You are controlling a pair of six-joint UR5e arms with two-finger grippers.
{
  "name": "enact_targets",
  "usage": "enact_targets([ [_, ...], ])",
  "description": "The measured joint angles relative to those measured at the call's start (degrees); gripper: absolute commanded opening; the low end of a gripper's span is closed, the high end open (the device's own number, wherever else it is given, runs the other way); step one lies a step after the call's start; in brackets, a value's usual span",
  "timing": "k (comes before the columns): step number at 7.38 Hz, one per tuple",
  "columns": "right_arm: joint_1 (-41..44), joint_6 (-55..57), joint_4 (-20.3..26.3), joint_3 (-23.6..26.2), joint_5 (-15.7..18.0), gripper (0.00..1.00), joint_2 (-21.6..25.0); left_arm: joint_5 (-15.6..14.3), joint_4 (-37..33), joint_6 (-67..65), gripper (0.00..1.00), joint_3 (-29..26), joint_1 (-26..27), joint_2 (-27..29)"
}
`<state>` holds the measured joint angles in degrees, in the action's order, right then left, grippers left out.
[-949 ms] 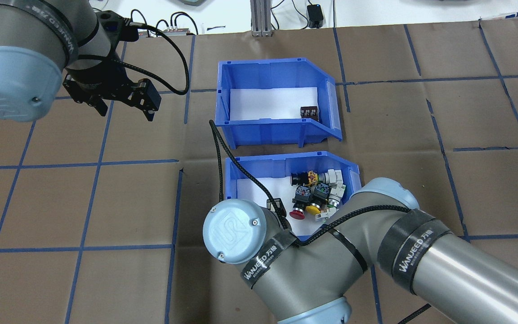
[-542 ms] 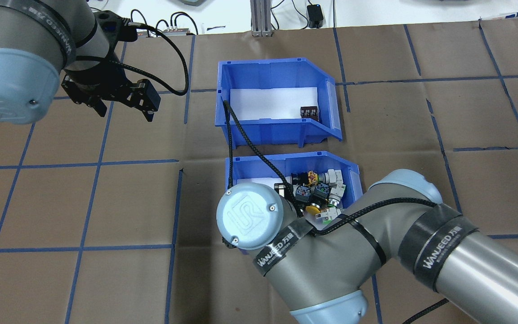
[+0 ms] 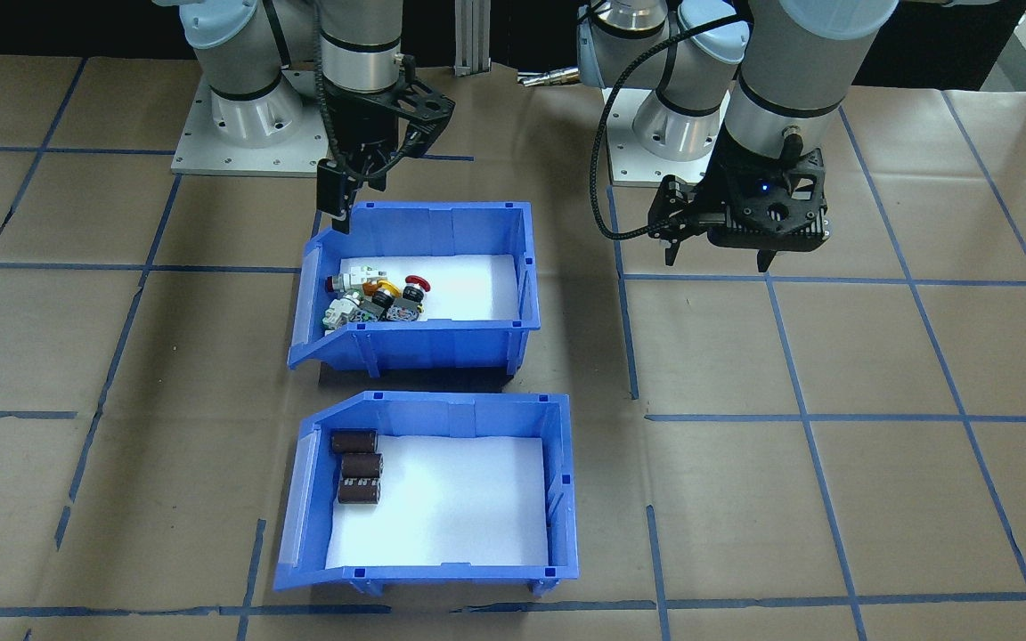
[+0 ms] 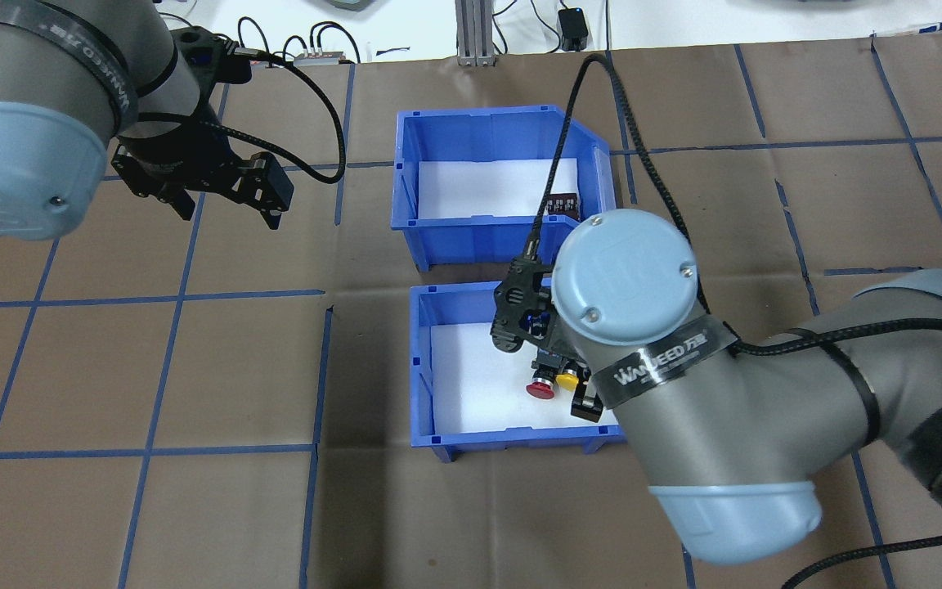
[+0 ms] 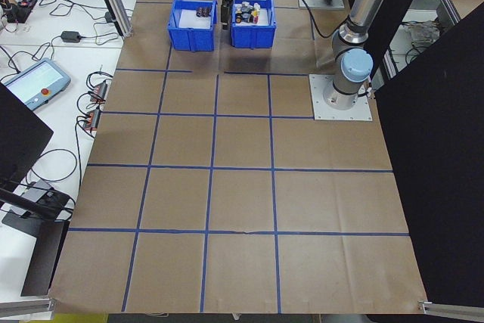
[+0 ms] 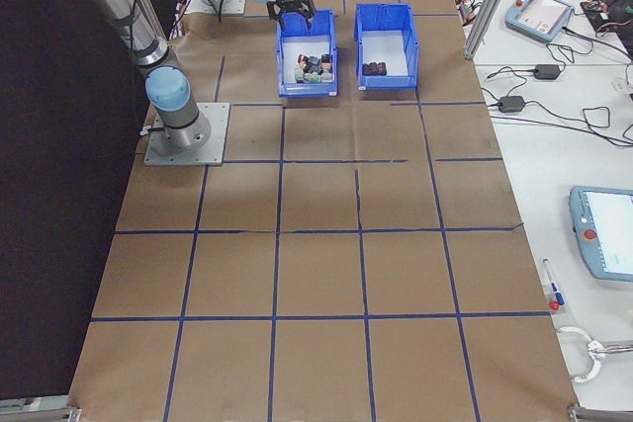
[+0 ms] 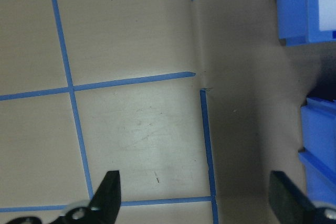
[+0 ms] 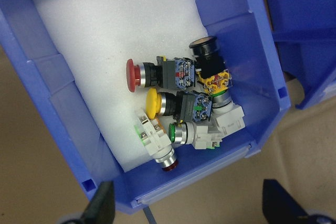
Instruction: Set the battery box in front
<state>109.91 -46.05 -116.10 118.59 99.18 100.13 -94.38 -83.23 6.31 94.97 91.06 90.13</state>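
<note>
Brown paper-covered table [image 3: 878,356] with blue tape grid [image 3: 798,392], both end effectors spread apart, workbench [image 5: 53,51] with cables alongside

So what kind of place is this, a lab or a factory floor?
Most likely a robotics lab: two arms bolted to a paper-covered table gridded with blue tape, teach pendants and loose cables on the white side benches, and sorting props like the battery box and the switch bin.
</note>
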Motion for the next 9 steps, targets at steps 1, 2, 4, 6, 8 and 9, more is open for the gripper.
enact_targets([
  [1,-5.5,3.9,1.2,-0.1,-2.5,1.00,1.8,0.1,-0.6,0.0,0.99,0.7,0.2,-0.9],
  [2,-10.6,9.2,2.2,-0.1,-3.9,1.00,3.6,0.3,-1.1,-0.1,0.99,1.6,0.2,-1.7],
  [4,-17.5,19.4,4.4,-0.4,-4.6,1.00,6.5,0.5,-1.8,-0.1,0.99,2.6,0.2,-3.0],
  [6,-21.9,36.8,13.5,-5.1,-5.1,1.00,7.4,0.5,-2.9,-0.2,0.99,2.9,0.3,-4.1],
  [8,-22.6,50.3,24.1,-16.2,-7.7,1.00,2.2,0.5,-3.5,-0.3,0.99,2.9,0.2,-4.7],
  [9,-22.6,52.6,26.2,-20.1,-8.5,1.00,-0.3,0.5,-3.5,-0.3,0.99,2.9,0.1,-4.6],
])
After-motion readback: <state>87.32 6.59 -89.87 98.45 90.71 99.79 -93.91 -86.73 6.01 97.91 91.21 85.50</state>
